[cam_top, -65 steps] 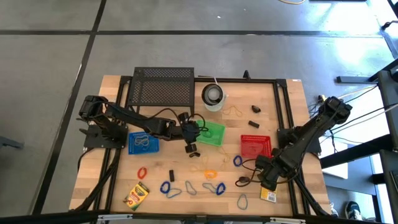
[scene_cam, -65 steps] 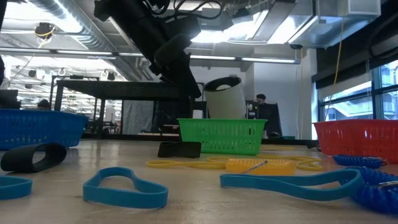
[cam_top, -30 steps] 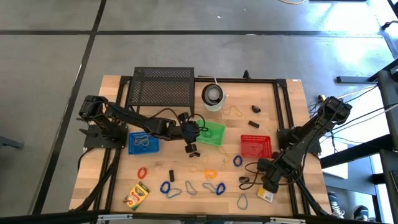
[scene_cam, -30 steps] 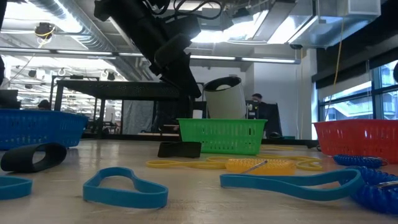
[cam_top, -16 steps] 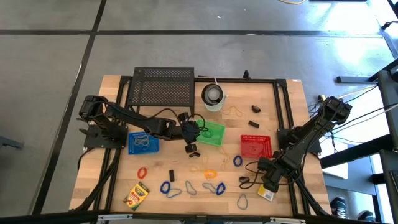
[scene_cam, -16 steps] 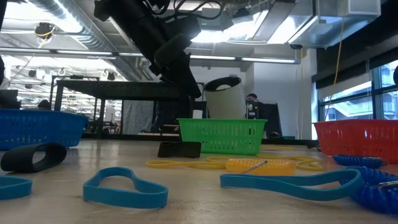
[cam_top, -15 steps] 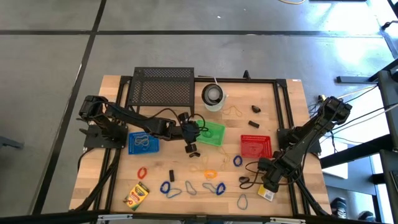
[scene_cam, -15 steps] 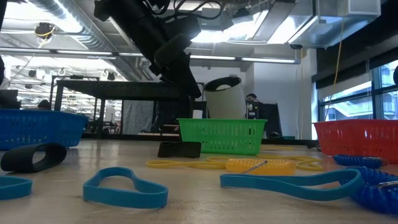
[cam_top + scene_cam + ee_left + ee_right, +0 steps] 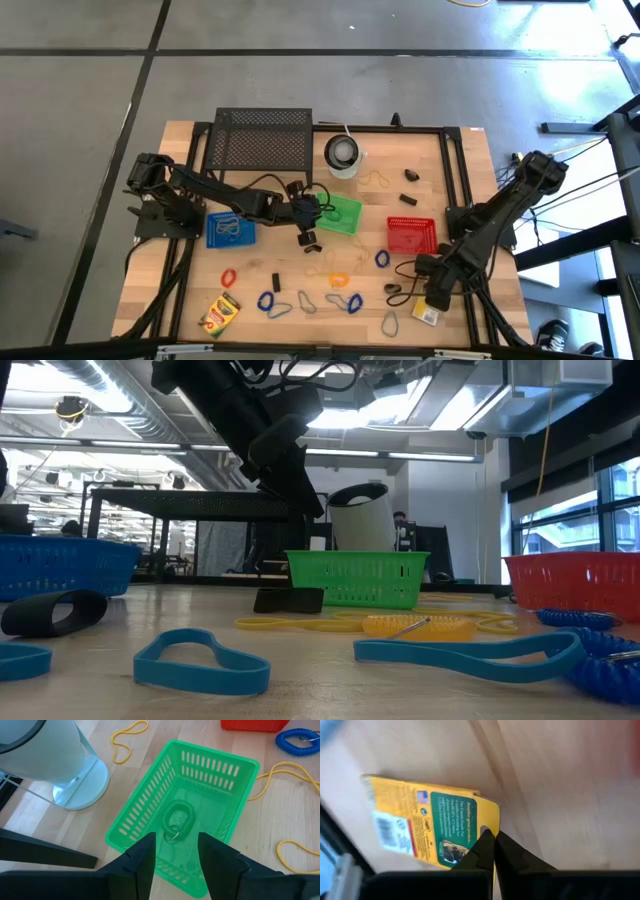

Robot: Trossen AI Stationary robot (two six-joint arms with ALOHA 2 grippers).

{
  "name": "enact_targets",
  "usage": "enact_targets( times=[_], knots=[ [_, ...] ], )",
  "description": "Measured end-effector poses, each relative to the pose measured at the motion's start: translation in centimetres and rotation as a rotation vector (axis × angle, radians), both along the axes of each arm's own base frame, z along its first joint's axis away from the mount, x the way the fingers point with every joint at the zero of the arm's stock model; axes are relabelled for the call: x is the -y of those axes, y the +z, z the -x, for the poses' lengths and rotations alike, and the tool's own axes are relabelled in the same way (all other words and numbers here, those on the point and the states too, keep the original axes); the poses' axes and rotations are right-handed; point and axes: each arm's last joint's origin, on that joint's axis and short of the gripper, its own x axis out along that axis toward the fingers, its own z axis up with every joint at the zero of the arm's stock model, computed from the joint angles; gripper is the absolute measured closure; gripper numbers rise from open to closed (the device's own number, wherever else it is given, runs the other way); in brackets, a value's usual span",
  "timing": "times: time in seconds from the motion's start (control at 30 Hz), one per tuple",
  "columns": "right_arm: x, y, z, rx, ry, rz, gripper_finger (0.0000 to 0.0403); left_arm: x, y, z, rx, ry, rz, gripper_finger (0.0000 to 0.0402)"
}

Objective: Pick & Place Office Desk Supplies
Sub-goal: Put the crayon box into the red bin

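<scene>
Crayon box [image 9: 427,824] just off surface [image 9: 470,170], near right front corner. My right claw [image 9: 490,840] clenched, tips at box edge, grasping it. Cardboard: light, stiff, slick; best pinched across narrow sides. Left claw [image 9: 176,851] released, over green basket [image 9: 145,820].

Light wooden worktop [image 9: 250,310] on a grey concrete floor [image 9: 80,150] crossed by dark seam lines. Exposed ceiling [image 9: 400,390] with ductwork, beams and long strip lights behind. Tall windows [image 9: 575,510] at far right, daylight entering. White wall section [image 9: 445,500] further back. Person [image 9: 400,520] seated in the distance by a dark monitor.
</scene>
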Motion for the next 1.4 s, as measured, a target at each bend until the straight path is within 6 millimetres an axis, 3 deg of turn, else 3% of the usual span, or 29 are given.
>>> enact_targets(
  times=[0.37,0.7,0.93,1.17,1.27,1.4],
  knots=[
    [-1.5,6.4,-1.5,0.612,0.110,0.243,0.0400,0.0,0.0,0.0,0.000,0.001,0.000,0.0261],
    [-1.1,9.3,-2.7,0.994,0.160,0.753,0.0393,0.0,0.0,0.0,0.000,0.000,0.000,0.0261],
    [-0.1,10.0,-3.4,1.097,0.051,1.027,0.0394,0.0,0.0,0.0,0.000,0.001,0.000,0.0261],
    [1.2,10.4,-4.5,1.080,0.006,1.210,0.0394,0.0,0.0,0.0,0.000,0.001,-0.001,0.0261],
    [1.8,10.5,-5.1,1.068,-0.045,1.228,0.0394,0.0,0.0,0.0,-0.003,-0.005,-0.005,0.0261],
    [2.5,10.2,-5.8,1.047,-0.116,1.122,0.0394,0.2,0.0,0.0,-0.003,-0.011,-0.005,0.0261]
  ],
)
